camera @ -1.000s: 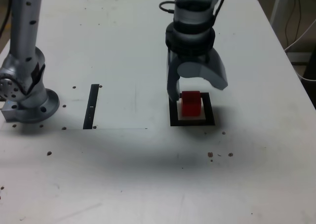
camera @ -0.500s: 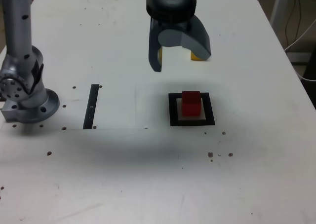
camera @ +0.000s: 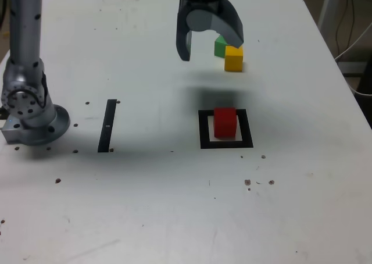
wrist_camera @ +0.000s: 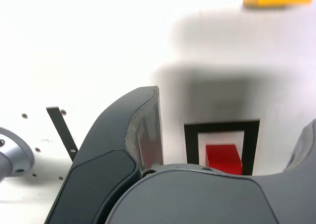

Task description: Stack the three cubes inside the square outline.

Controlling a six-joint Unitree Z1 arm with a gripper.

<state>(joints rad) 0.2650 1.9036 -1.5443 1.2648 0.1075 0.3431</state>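
The gripper (camera: 212,52) hangs empty, fingers spread, the yellow cube (camera: 233,60), likely next, showing just below its fingertip on the exterior view's right

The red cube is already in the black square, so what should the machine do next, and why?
Probably move the open gripper over the yellow cube: the red cube sits inside the outline, while yellow and green still wait outside it.
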